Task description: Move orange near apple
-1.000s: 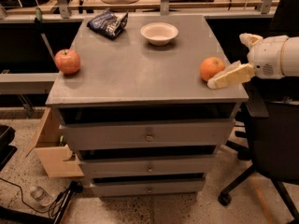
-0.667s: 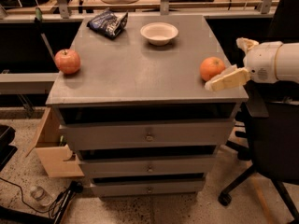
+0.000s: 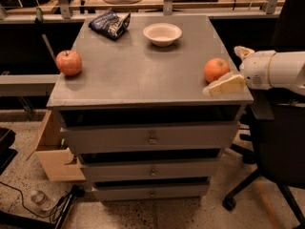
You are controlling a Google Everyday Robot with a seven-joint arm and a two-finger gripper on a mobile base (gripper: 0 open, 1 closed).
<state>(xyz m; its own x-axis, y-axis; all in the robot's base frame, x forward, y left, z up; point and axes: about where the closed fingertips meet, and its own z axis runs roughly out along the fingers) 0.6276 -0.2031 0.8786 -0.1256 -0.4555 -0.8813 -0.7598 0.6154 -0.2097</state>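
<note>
You see a grey cabinet top over speckled floor, the evenly bright orange at its right edge, well apart from the apple, and the gripper spread wide beside the orange.

The pincer, at the worktop's edge with its fingers spread apart, is matt cream-yellow, plastic or rubber by its look, on a smooth white plastic shell with a faint sheen. The orange just beside it has dull, matt skin. The worktop under the pincer is smooth flat grey, seemingly painted metal like the drawer fronts below. Far across from the pincer the apple looks glossier, while the bowl beyond is plain matt white and the bag is crinkled, shiny film.
</note>
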